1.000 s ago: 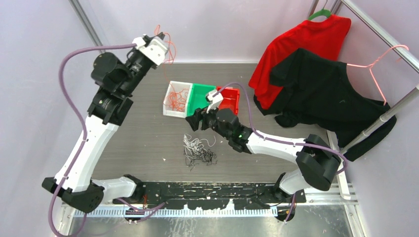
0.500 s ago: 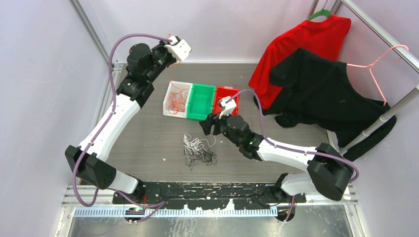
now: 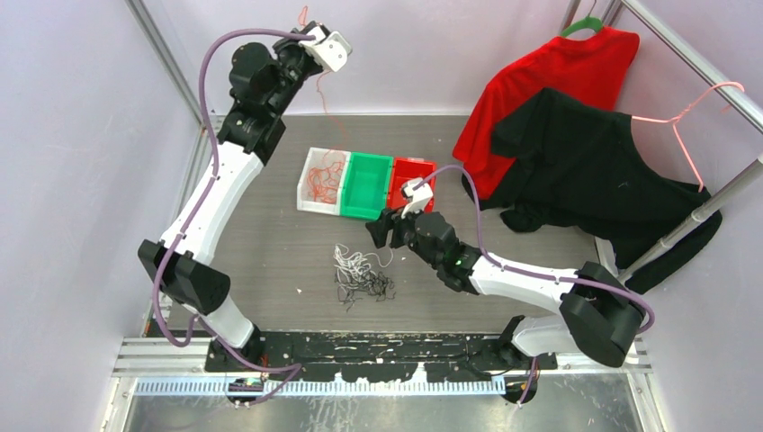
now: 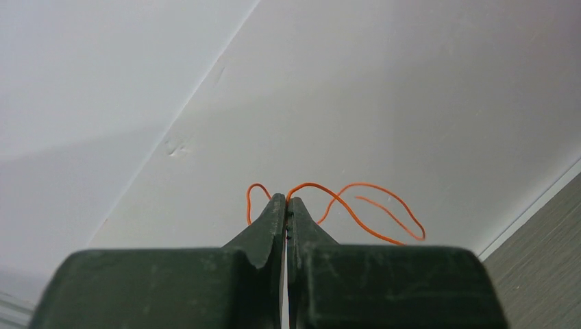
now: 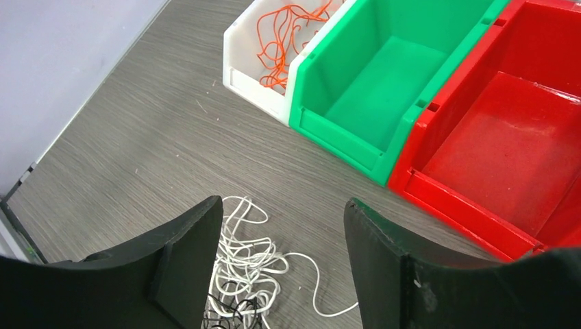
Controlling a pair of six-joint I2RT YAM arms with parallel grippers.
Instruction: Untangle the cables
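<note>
My left gripper (image 3: 308, 31) is raised high by the back wall, behind the white bin, and shut on a thin orange cable (image 4: 368, 185). That strand loops out past the tips (image 4: 286, 200) and trails down toward the white bin (image 3: 306, 194). Several more orange cables (image 5: 288, 34) lie in that bin. A tangled clump of white and black cables (image 3: 360, 274) rests on the table. In the right wrist view its white strands (image 5: 250, 264) lie between the two fingers. My right gripper (image 3: 379, 229) hovers open over the clump's right side, holding nothing (image 5: 282, 203).
A green bin (image 3: 364, 184) and a red bin (image 3: 416, 184) stand in a row beside the white one; both look bare inside. A red shirt (image 3: 558, 81) and a black shirt (image 3: 585, 162) hang from a rack at the right, with a pink hanger (image 3: 693, 117).
The left arm has swung right and toward the back wall, dipping slightly, carrying the orange cable. The right gripper has drawn back slightly to the right, still open.
</note>
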